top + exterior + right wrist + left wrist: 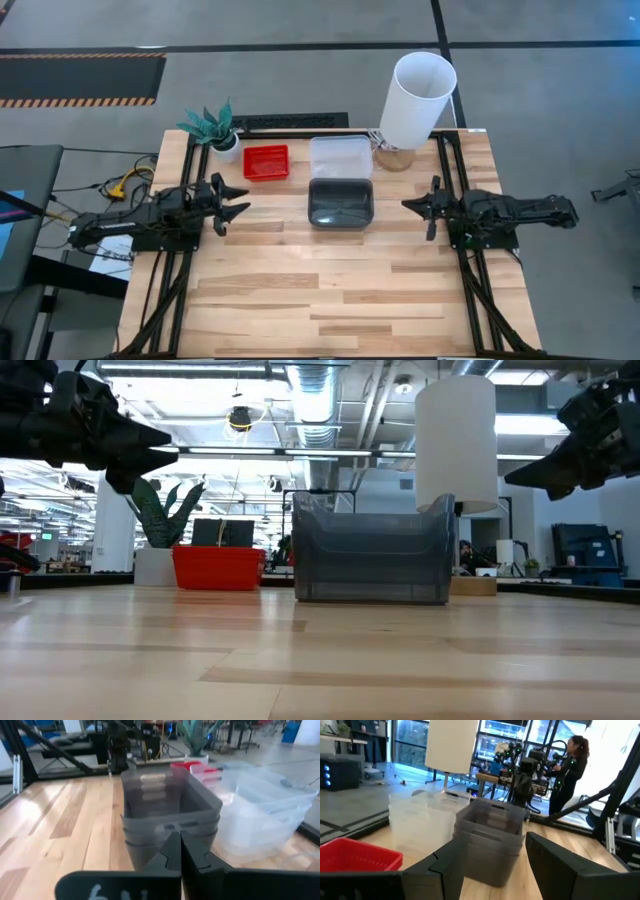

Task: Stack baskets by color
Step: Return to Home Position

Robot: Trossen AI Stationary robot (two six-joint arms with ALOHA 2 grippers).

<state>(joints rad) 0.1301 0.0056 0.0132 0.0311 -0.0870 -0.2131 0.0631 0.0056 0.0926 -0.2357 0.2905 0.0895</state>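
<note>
Three stacks of baskets stand on the table's far half: red mesh baskets (pixel 266 161) at the left, clear baskets (pixel 340 156) beside them, smoky grey baskets (pixel 341 202) just nearer. Each stack rests on its base. My left gripper (pixel 240 200) hovers open at the table's left edge, level, pointing toward the grey stack (pixel 490 845). My right gripper (pixel 408 204) hovers shut at the right edge, level, pointing at the same stack (pixel 167 815). Both are clear of the baskets.
A tall white cylinder (pixel 416 100) stands on a wooden disc at the far right corner. A small potted plant (pixel 215 128) sits at the far left corner. Black frame rails run along both side edges. The near half of the tabletop (pixel 330 300) is bare wood.
</note>
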